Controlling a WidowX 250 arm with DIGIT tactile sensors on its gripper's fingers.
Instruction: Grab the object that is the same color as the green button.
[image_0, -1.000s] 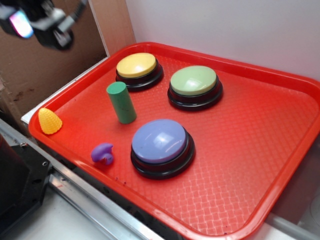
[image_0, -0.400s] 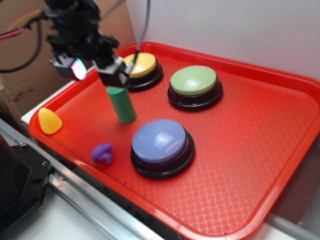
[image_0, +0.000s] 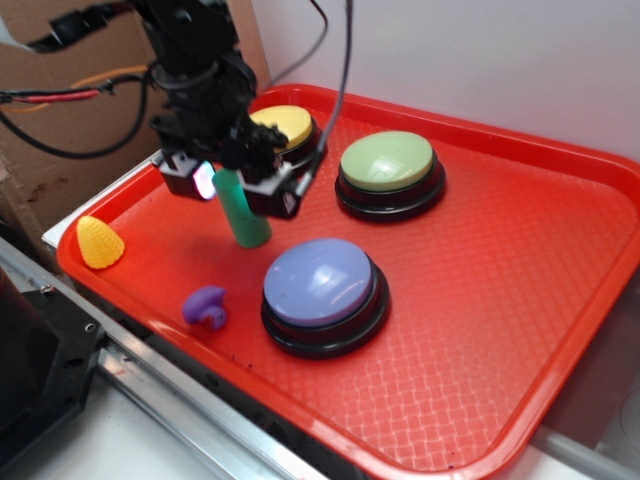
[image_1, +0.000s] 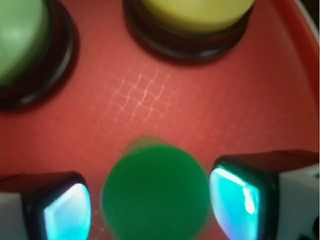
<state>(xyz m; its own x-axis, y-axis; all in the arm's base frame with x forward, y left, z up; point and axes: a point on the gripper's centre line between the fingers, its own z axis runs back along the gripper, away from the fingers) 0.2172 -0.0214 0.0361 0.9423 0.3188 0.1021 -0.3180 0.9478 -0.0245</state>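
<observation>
Exterior: having dropped from high at 10 o'clock a second ago, straddling the dark-green cylinder (image_0: 243, 215) standing upright on the red tray (image_0: 520, 300), at 9 o'clock of the green button (image_0: 388, 161).

Wrist: bracketing the cylinder's top with spread fingers (image_1: 150, 200), one pad (image_1: 67, 212) at 9 o'clock, gripping nothing yet. Closing looking next.

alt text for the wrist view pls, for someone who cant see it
Blurry close-up looking down at the round top of a dark green cylinder between the two fingers of the open gripper, over a red tray. The green button is at upper left, the yellow button at top.
</observation>
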